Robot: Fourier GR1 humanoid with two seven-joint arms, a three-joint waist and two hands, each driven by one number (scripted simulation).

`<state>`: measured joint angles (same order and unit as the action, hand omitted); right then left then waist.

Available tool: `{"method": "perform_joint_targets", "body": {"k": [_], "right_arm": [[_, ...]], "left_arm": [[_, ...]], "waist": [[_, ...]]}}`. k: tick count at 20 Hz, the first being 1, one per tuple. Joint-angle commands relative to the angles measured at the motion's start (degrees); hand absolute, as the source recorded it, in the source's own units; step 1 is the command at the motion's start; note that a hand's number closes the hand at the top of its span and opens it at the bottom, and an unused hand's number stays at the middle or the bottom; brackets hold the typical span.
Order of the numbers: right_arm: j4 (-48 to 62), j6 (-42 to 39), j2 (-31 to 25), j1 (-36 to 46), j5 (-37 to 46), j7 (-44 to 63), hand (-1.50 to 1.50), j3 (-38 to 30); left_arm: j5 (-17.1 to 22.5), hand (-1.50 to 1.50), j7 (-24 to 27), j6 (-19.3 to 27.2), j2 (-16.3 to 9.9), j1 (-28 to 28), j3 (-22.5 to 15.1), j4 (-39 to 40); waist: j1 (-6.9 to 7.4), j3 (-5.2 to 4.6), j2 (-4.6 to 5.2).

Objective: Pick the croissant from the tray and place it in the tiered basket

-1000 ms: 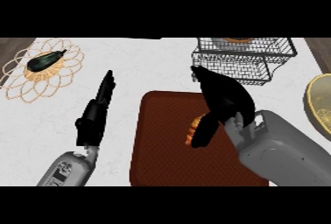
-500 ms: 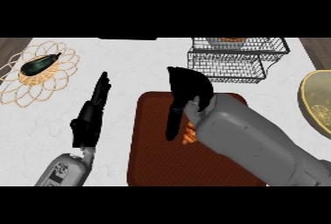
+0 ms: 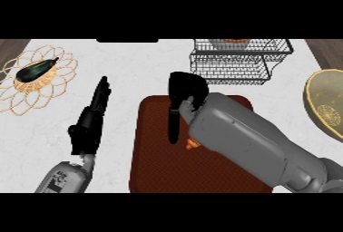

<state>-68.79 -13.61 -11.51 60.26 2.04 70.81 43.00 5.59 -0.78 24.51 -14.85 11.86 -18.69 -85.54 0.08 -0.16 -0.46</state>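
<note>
Looking down, my right forearm (image 3: pixel 248 140) fills the near right part of the view and lies across the dark red tray (image 3: pixel 161 172), which sits at the near middle of the countertop (image 3: pixel 134 68). A small orange bit of the croissant (image 3: pixel 192 144) shows on the tray just at the lower edge of that forearm; the rest of it is hidden. My right hand (image 3: pixel 184 97) is over the tray's far edge, with one finger hanging down along the forearm towards the croissant. I cannot tell whether this hand is apart or together, nor whether it touches the croissant.

Left of the tray, apart from it, my left hand (image 3: pixel 90 120) rests above the bare countertop with its fingers straight and together, pointing towards the far edge, holding nothing.

Farther off, near the far left corner, a wicker mat (image 3: pixel 17 97) with looped edges carries a dark green vegetable (image 3: pixel 36 69), an eggplant. At the far edge, right of the middle, stands the black wire tiered basket (image 3: pixel 234 65), with something orange (image 3: pixel 231 41) in its upper tier. At the right edge lies a yellowish bowl (image 3: pixel 328 108), partly cut off.
</note>
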Motion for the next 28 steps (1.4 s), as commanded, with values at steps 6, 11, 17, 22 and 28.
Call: {"method": "perform_joint_targets", "body": {"k": [6, 11, 17, 22, 28], "right_arm": [[4.3, -9.0, 0.8, 4.9, -3.3, 13.0, -1.50, 2.5], [1.8, -11.2, -1.2, 4.4, -3.3, 9.2, -1.50, 5.1], [4.0, -8.1, -1.2, 2.7, -0.1, 9.2, -1.50, 8.4], [3.7, -8.2, -3.0, 1.6, 0.5, 9.8, -1.50, 8.3], [3.2, -6.0, -2.6, -3.6, 1.1, 9.0, -1.50, 8.0]], "left_arm": [[0.6, 0.00, -1.0, -1.6, -1.6, -0.5, 1.6, -2.3], [0.0, 0.00, -0.3, -1.3, -1.2, -0.6, 2.6, -0.6], [0.5, 0.00, -1.7, -2.0, -1.2, 0.0, 3.4, -1.9], [-1.0, 0.00, 1.9, -1.7, 1.1, -1.5, 2.1, 1.7], [-1.0, 0.00, 3.2, -3.1, 0.4, -2.0, 3.1, 1.4]], "waist": [[0.19, 0.06, 0.02], [-0.35, 0.10, 0.04], [-0.72, 0.10, -0.07], [-1.15, 0.07, 0.07], [-0.81, 0.09, 0.20]]}}
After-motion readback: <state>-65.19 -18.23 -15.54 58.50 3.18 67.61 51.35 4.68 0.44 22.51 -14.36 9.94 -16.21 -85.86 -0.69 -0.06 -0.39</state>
